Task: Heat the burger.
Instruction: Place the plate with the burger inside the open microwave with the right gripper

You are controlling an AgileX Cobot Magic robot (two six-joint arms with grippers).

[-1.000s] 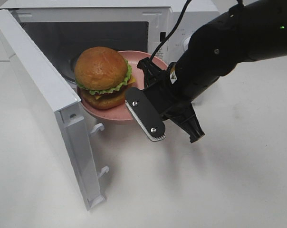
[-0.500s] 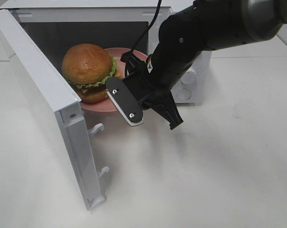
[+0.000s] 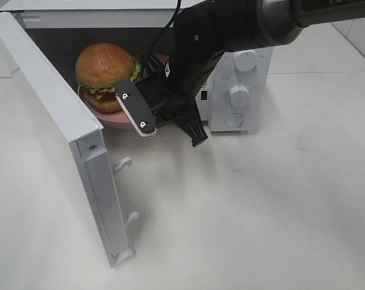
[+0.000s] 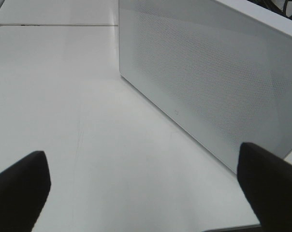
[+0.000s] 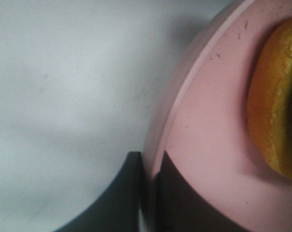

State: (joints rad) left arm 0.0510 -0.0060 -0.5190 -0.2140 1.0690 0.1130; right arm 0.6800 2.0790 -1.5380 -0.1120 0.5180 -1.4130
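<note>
The burger (image 3: 104,65), with a golden-brown bun and a green lettuce frill, sits on a pink plate (image 3: 107,116) just inside the open white microwave (image 3: 110,15). My right gripper (image 3: 152,69) reaches in from the right and is shut on the plate's right rim. The right wrist view shows its fingertips (image 5: 147,193) clamped across the rim of the plate (image 5: 209,121), with the burger's bun (image 5: 276,111) at the edge. My left gripper (image 4: 146,188) is open and empty, low over the table beside the microwave's open door. It is out of the exterior high view.
The microwave door (image 3: 61,133) stands swung open toward the front left, with two latch hooks (image 3: 123,163) on its edge. The control panel with knobs (image 3: 238,95) is right of the cavity, behind my right arm. The white table (image 3: 261,211) spreads in front.
My right gripper has carried the plate and burger left and back, from in front of the opening into the microwave cavity. The arm now covers the control panel's left part.
</note>
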